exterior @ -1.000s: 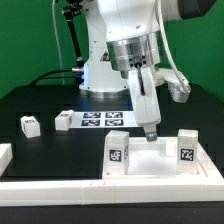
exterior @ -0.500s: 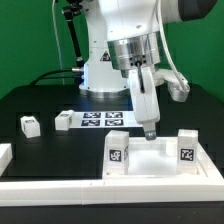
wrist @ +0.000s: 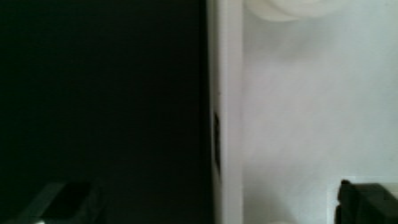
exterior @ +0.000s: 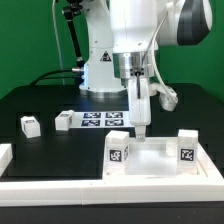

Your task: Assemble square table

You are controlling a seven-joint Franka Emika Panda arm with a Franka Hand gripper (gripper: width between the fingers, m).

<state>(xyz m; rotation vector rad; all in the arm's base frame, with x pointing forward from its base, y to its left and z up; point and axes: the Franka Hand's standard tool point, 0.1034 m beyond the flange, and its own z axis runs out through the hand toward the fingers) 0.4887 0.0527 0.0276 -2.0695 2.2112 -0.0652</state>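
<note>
The white square tabletop point(exterior: 152, 160) lies at the front of the black table. Two tagged white legs stand at its near corners, one on the exterior view's left point(exterior: 118, 152) and one on the right point(exterior: 186, 150). Two more tagged legs point(exterior: 30, 125) point(exterior: 64, 120) lie loose on the exterior view's left. My gripper point(exterior: 140, 131) points down over the tabletop's far edge. In the wrist view the gripper point(wrist: 214, 205) is open and empty. One fingertip point(wrist: 63, 205) is over the black table and the other is over the tabletop point(wrist: 302, 110). A round socket point(wrist: 285, 8) shows on it.
The marker board point(exterior: 103, 119) lies flat behind the tabletop, in front of the robot base. A long white border rail point(exterior: 100, 190) runs along the front edge. Another rail piece point(exterior: 5, 155) sits on the exterior view's left.
My gripper has shifted slightly toward the exterior view's left along the tabletop's far edge, and the wrist has turned. The parts have not moved.
</note>
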